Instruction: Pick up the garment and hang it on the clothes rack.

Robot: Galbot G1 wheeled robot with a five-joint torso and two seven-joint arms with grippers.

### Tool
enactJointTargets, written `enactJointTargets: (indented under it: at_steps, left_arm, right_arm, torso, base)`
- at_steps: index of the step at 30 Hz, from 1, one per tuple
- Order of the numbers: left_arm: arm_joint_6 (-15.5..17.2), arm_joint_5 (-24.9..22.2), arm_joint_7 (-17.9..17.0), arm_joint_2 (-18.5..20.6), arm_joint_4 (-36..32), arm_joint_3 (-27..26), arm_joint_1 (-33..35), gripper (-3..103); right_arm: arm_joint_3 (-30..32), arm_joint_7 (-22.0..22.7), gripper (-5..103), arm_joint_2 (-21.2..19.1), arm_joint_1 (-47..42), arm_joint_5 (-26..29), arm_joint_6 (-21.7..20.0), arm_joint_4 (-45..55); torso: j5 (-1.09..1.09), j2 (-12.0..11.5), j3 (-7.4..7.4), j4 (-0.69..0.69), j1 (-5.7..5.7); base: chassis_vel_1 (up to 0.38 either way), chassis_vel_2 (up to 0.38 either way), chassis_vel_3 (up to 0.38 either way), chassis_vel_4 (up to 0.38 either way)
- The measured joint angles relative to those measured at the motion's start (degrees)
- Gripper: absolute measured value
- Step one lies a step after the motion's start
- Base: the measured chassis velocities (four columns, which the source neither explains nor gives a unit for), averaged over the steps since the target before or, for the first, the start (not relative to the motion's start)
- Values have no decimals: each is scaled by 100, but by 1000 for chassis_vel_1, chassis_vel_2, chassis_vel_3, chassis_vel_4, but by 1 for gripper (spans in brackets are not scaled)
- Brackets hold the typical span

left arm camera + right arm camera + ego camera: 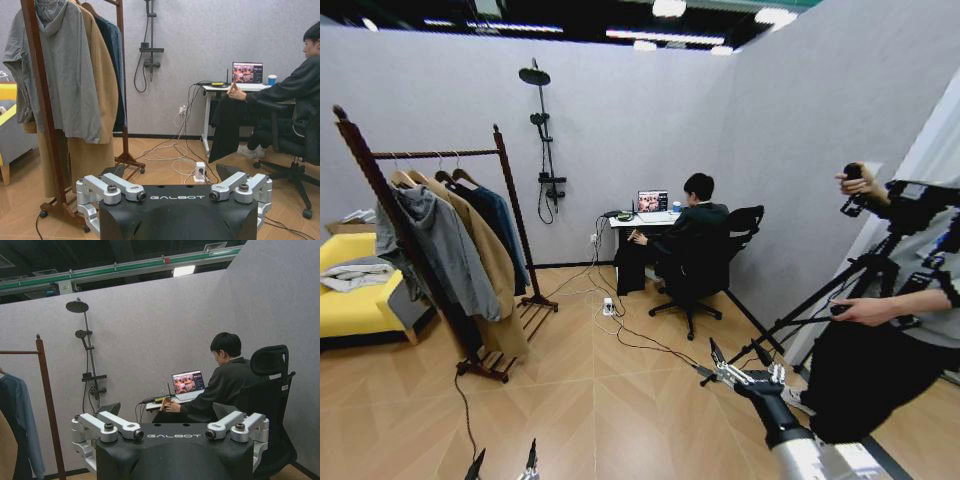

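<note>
The rack (445, 250) stood at the left of the head view, with a grey coat (440, 250), a tan coat (490, 262) and a blue shirt (505, 230) hanging on its bar. The left gripper (503, 465) was low at the bottom edge, its two fingers spread wide and holding nothing, well apart from the rack. The right gripper (735, 362) was at the lower right, also spread wide and holding nothing, far from the rack. A black cloth (227, 127) hung at the desk (235, 89).
</note>
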Motion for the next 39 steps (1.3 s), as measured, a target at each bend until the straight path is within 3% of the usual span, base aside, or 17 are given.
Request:
enactJointTargets:
  at_steps: [18,30,34,37,39]
  left_arm:
    - [0,0,0,0,0,0,0,100]
    - [1,0,-1,0,0,-1,1,100]
    - [1,0,-1,1,0,-1,0,100]
    - [1,0,0,0,0,1,0,100]
    - [2,0,-1,1,0,-2,0,100]
  right_arm:
    - [1,88,100,-25,108,-39,119,-4]
    - [-34,58,100,-7,149,-63,133,-6]
    - [-49,16,100,1,147,-63,173,-5]
    - [-46,-4,100,-8,152,-56,184,-6]
    - [-39,-9,100,-11,158,-52,192,-5]
  torso:
    - [0,0,0,0,0]
    - [5,0,1,1,1]
    - [-5,1,-1,-4,0]
    - [4,-1,0,1,1]
    - [-8,0,-1,-4,2]
  base:
    - [-76,69,72,-75]
    - [-271,268,285,-272]
    - [-356,318,361,-329]
    - [-358,373,338,-381]
    - [-369,349,407,-354]
